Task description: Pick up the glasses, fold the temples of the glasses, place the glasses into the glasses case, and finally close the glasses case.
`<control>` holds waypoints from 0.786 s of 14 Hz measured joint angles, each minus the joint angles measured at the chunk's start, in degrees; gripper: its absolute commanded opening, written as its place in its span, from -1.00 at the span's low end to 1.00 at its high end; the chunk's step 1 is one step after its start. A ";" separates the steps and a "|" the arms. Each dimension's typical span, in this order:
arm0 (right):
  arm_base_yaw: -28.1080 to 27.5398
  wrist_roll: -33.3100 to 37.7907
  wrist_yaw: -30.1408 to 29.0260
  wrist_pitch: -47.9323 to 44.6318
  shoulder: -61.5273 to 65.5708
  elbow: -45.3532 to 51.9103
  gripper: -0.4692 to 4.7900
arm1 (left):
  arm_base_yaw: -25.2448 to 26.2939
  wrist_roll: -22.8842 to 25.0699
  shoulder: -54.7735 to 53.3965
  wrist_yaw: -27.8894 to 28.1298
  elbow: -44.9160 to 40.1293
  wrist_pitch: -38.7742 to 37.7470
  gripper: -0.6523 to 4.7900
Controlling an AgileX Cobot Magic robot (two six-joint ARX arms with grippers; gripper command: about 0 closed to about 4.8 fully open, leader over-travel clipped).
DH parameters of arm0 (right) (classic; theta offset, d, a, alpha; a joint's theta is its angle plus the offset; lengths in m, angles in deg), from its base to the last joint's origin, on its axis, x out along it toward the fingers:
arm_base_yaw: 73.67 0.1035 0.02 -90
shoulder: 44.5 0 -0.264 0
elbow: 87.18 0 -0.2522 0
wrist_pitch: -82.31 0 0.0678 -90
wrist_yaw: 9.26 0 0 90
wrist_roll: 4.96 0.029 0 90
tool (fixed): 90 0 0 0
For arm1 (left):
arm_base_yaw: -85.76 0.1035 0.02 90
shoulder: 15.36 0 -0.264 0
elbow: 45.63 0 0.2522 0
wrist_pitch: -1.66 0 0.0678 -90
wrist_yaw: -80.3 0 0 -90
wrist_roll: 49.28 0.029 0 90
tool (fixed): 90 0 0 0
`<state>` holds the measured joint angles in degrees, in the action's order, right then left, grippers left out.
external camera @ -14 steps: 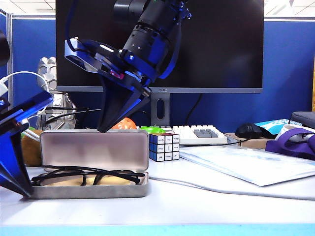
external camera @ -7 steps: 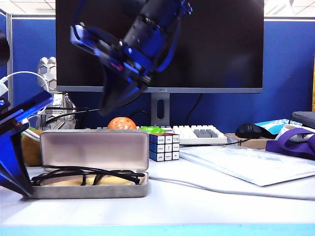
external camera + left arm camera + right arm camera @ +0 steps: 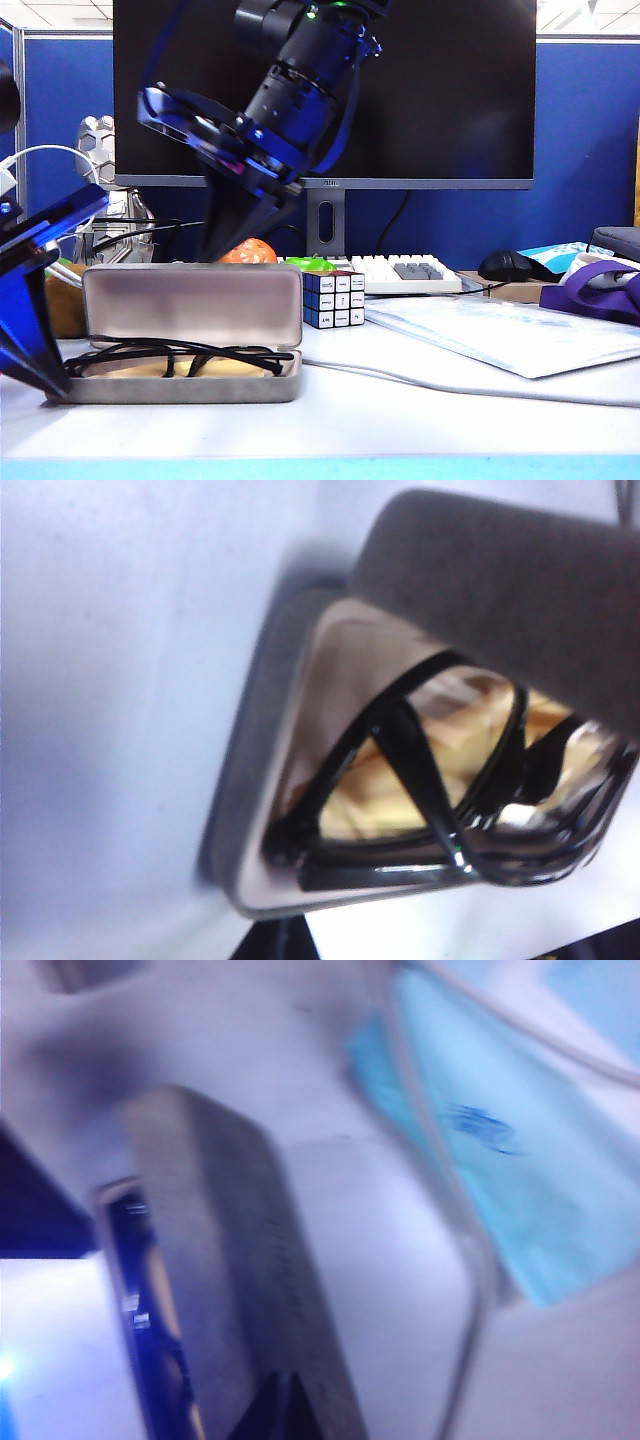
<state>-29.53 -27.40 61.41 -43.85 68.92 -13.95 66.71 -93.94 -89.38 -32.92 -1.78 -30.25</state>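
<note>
The glasses (image 3: 180,357) lie folded in the base of the open glasses case (image 3: 190,305), which sits on the tabletop (image 3: 400,410) at about 7 o'clock in the exterior view, its lid upright. The right hand (image 3: 215,250), pinched shut and holding nothing, hangs just behind the lid's top edge. The left hand (image 3: 50,385), also shut and holding nothing, rests against the case's 9 o'clock end.

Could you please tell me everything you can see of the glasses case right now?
The glasses case is a grey, felt-like clamshell with rounded corners and pale lining. It stands open on the white table, lid upright. The folded black glasses lie inside on a yellow cloth. The shut left gripper is at its left end; the shut right gripper is behind the lid's top edge.
</note>
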 measured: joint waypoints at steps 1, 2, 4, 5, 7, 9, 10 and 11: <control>0.11 0.00 -0.42 0.46 0.00 -0.02 -0.82 | 0.00 -0.20 0.00 -0.02 0.00 0.35 -0.78; 0.28 0.00 -0.42 0.68 -0.02 -0.02 -0.82 | 0.00 -0.24 0.00 -0.02 0.00 0.46 -0.78; 1.03 -0.02 -0.37 1.03 -0.02 -0.02 -0.82 | 0.00 -0.46 0.00 -0.02 0.00 0.57 -0.78; 1.07 -0.07 -0.35 1.75 0.00 0.00 -0.83 | 0.00 -0.79 0.00 -0.02 0.00 0.66 -0.78; 1.14 -0.07 -0.37 2.86 0.00 0.00 -0.83 | 0.00 -1.07 0.00 0.00 0.00 0.94 -0.78; 1.20 -0.07 -0.37 3.10 0.00 0.00 -0.82 | 0.00 -1.27 0.00 0.00 0.00 1.18 -0.78; 1.25 -0.11 -0.37 3.32 0.00 0.00 -0.83 | 0.00 -1.31 0.00 0.02 -0.02 1.25 -0.78; 1.33 -0.11 -0.37 3.34 0.00 0.00 -0.82 | 0.00 -1.36 0.00 0.02 -0.02 1.25 -0.78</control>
<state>-28.20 -27.51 61.04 -40.51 68.92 -13.95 66.71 -95.30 -89.38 -32.90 -1.80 -29.01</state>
